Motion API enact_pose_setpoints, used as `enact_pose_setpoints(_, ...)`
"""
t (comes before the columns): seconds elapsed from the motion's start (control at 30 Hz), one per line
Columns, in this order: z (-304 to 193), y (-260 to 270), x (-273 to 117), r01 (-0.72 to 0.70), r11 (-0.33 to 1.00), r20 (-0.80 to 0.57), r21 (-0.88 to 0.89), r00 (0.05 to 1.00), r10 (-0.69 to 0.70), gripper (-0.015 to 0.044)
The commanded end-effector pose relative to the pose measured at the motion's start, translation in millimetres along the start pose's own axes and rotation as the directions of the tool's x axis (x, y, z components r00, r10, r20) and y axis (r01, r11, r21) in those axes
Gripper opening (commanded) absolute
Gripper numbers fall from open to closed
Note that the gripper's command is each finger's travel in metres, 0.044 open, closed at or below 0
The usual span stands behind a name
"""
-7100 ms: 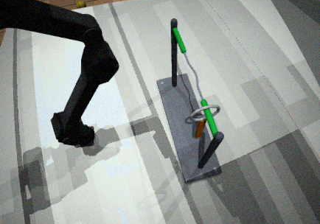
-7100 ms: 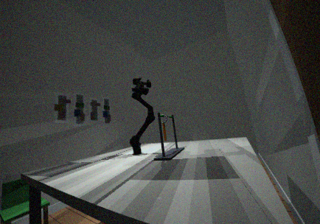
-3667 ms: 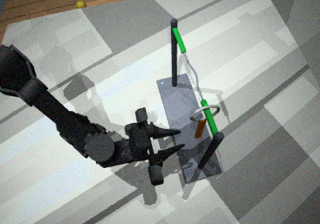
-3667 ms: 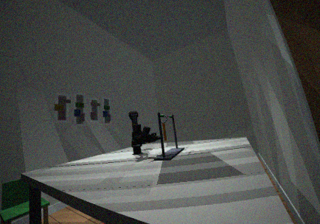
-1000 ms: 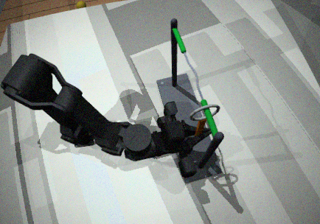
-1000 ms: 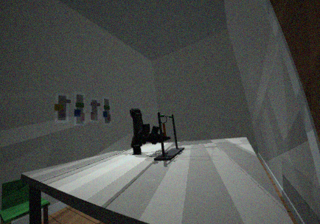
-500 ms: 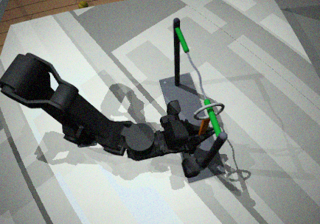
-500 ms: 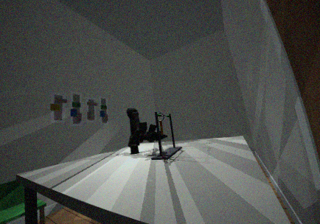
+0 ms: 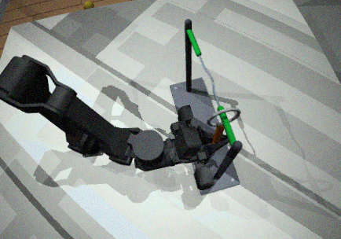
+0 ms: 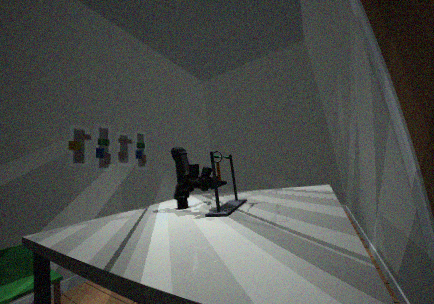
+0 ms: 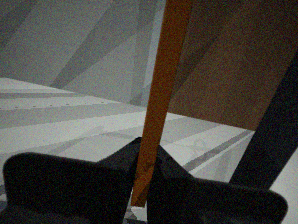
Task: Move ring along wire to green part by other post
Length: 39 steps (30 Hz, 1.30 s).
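The ring (image 9: 238, 112) hangs around the green part (image 9: 229, 130) of the wire beside the near post (image 9: 228, 161). Its orange handle (image 9: 218, 132) (image 10: 218, 171) (image 11: 167, 70) points down. My gripper (image 9: 217, 141) (image 10: 222, 182) (image 11: 145, 143) is shut on the handle's lower part, one finger on each side in the wrist view. The thin grey wire (image 9: 212, 79) runs from this green part to the other green part (image 9: 193, 42) at the far post (image 9: 188, 65). The ring is too small in the exterior view to tell its contact with the wire.
Both posts stand on a grey base plate (image 9: 232, 175) (image 10: 240, 206) on the table. The near post (image 11: 270, 135) rises close on the right in the wrist view. The arm (image 9: 94, 120) reaches in from the left in the top view.
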State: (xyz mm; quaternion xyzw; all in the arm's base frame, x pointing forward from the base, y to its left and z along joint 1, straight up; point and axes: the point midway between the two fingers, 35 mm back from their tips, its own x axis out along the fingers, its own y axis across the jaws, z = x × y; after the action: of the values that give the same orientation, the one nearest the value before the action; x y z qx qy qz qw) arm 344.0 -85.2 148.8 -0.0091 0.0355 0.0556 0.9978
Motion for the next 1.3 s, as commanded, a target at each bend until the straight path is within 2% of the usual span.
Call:
enact_pose_setpoints(0.0, 0, 0, 0, -0.003, 1.000, -0.001, 0.000, 1.000, 0.003, -0.0150)
enact_pose_setpoints(1.27, 0, 38, 0, 0.012, 1.000, 0.003, 0.022, 1.000, -0.012, -0.0150)
